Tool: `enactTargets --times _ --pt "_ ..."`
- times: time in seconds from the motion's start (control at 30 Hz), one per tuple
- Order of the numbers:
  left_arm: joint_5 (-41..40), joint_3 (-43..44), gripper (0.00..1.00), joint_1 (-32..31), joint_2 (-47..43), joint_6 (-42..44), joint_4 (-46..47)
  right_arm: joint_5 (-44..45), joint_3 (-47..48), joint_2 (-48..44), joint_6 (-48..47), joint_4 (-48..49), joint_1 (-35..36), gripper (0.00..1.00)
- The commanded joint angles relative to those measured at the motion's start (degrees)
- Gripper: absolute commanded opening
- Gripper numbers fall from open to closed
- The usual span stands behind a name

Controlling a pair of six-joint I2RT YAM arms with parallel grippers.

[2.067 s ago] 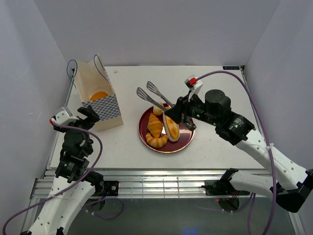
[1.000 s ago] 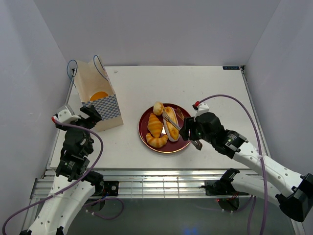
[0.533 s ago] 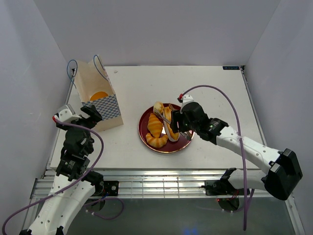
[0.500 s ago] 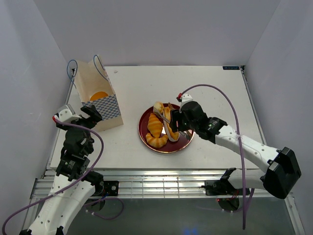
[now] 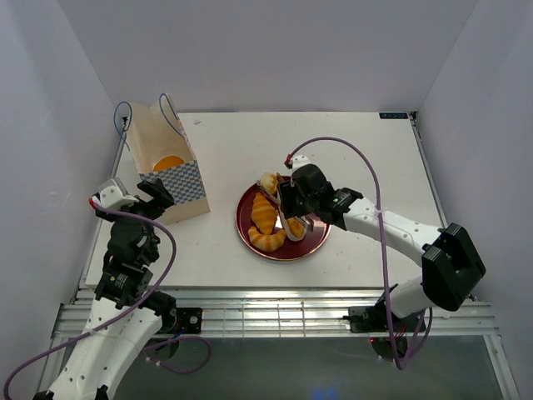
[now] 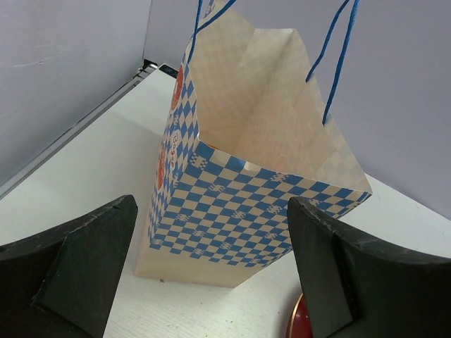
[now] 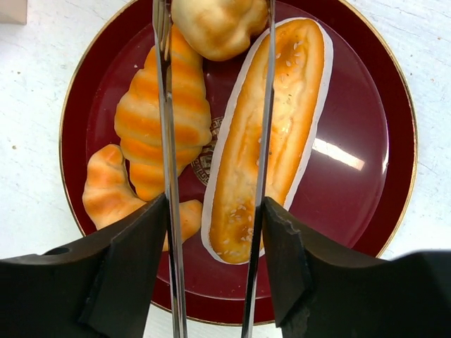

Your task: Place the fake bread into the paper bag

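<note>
Top view first: we've got the paper bag (image 5: 171, 179) standing upright at the left side of the table (image 5: 250, 142), mouth open, and an orange bun (image 5: 169, 162) is already sitting down inside it. The rest of the fake bread (image 5: 266, 215) is on the dark red plate (image 5: 312, 242) in the middle of the table, well apart from the bag. The left gripper (image 5: 154, 193) sits just beside the bag's near corner. The right gripper (image 5: 293, 212) hangs over the plate, right above the pastries.

Left wrist view: the left gripper (image 6: 211, 205) has its fingers (image 6: 77, 267) spread wide with nothing between them. We're looking straight at the bag (image 6: 239, 204), with its blue-and-white checkered band and its thin blue cord handles (image 6: 337, 63) sticking up. A sliver of the plate's rim (image 6: 297, 325) peeks in at the bottom.

Right wrist view: the right gripper (image 7: 213, 208) is pinching a pair of metal tongs (image 7: 163, 127), one finger pressed against each arm. The tong arms are apart and run up over the plate (image 7: 366, 162). One arm crosses the big croissant (image 7: 190, 127), the other runs over the oblong roll (image 7: 271, 127). The round bun (image 7: 218, 24) sits between the two arms at the top. The tips run out of frame, so we can't tell if they touch it. A small croissant (image 7: 106, 193) lies at the plate's lower left.
</note>
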Motion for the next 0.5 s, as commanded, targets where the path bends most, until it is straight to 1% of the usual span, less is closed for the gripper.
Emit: enactTargets --times 0.0,0.03,0.23,0.33,0.47 --pt "1.2 1.9 0.98 -0.3 -0.6 0.3 0.3 0.1 3.0 -0.3 -0.8 2.6 -0.3 0.59" --pt "1.3 1.9 0.98 -0.3 -0.7 0.2 0.3 0.1 3.0 -0.4 -0.8 2.7 -0.3 0.54" --pt "1.5 1.8 0.98 -0.3 -0.8 0.3 0.3 -0.7 4.0 -2.2 -0.9 2.5 -0.3 0.42" --pt "1.5 1.8 0.98 -0.3 -0.8 0.3 0.3 -0.5 5.7 -3.4 -1.2 1.0 -0.3 0.39" --pt "1.2 1.8 0.98 -0.3 -0.9 0.3 0.2 -0.9 8.3 -5.9 -1.6 -1.3 -0.4 0.38"
